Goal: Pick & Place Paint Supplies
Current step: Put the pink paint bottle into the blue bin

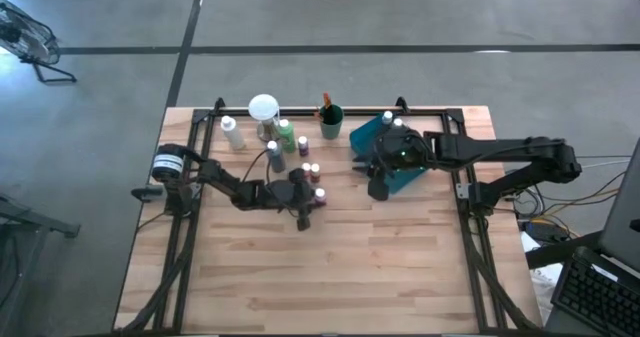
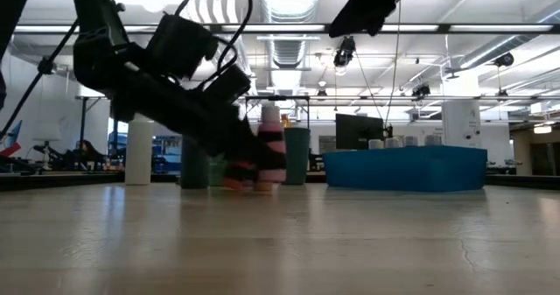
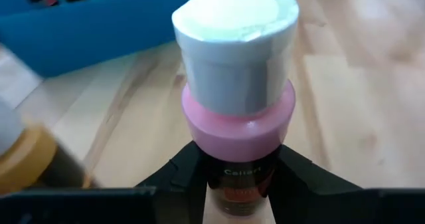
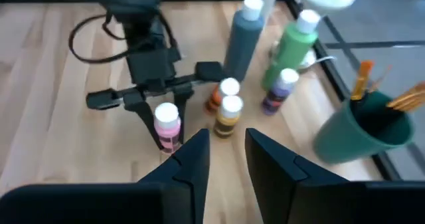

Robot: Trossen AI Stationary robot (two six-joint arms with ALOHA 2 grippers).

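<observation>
Clamping left end effector (image 4: 166,141) on the pink bottle (image 3: 238,111); lifting straight, avoiding neighbouring bottles (image 4: 226,112); right end effector (image 4: 226,159) hovering part-open, empty.

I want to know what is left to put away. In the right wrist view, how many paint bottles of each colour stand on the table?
Pink white-capped paint bottle: 0
Orange white-capped paint bottle: 1
Yellow-brown white-capped paint bottle: 1
Purple white-capped paint bottle: 1
Light green white-capped paint bottle: 1
Tall dark green white-capped paint bottle: 1
Total: 5
</observation>
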